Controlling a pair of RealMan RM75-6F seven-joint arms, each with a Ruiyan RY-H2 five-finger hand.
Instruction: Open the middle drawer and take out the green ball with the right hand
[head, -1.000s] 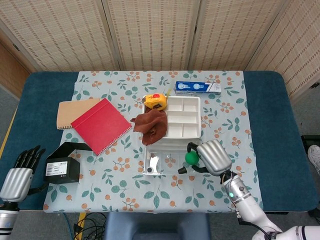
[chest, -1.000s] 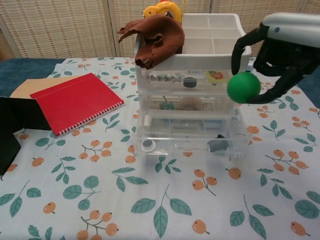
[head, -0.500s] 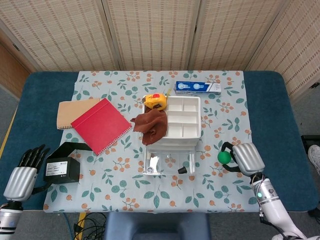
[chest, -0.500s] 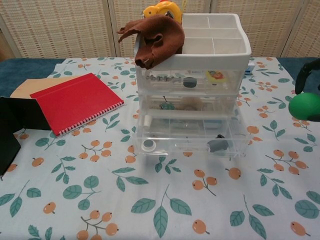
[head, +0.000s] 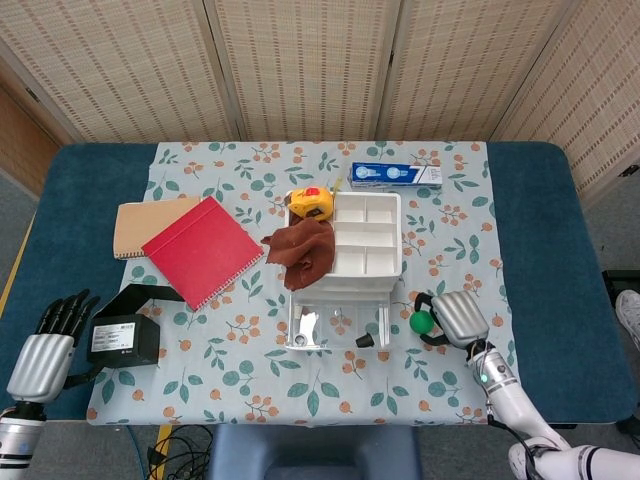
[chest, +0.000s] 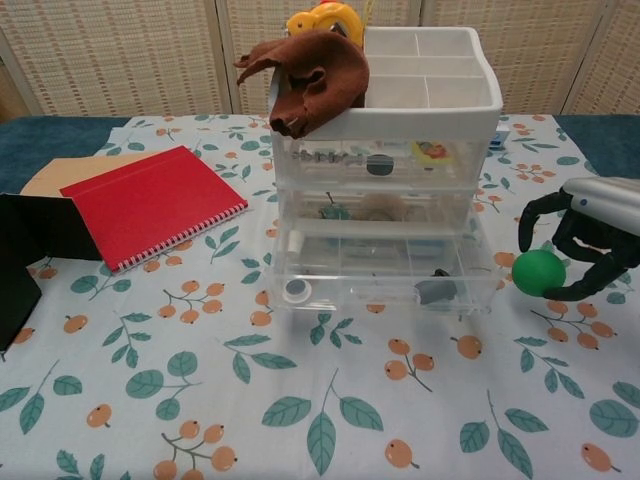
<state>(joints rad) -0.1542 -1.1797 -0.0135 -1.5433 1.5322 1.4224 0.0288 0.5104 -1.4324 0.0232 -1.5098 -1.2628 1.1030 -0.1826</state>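
Observation:
A green ball (head: 421, 322) (chest: 539, 272) sits between the curled fingers of my right hand (head: 455, 317) (chest: 585, 240), which grips it low over the flowered tablecloth. Ball and hand are just right of the white drawer unit (head: 365, 262) (chest: 430, 108). A clear drawer (head: 335, 327) (chest: 385, 275) stands pulled out from the unit's front, with small items inside. My left hand (head: 45, 345) hovers above the table's near left edge, fingers extended and apart, holding nothing; the chest view does not show it.
A brown cloth (head: 303, 250) (chest: 315, 75) and a yellow tape measure (head: 312, 202) (chest: 325, 18) lie on top of the unit. A red notebook (head: 203, 250) (chest: 150, 205) overlaps a tan one (head: 140, 225) at left. A black box (head: 125, 338) sits near left; a blue box (head: 395, 175) lies behind.
My right hand carried the ball from in front of the unit out to the right, then came back left and lower beside the open drawer. The left hand has barely moved.

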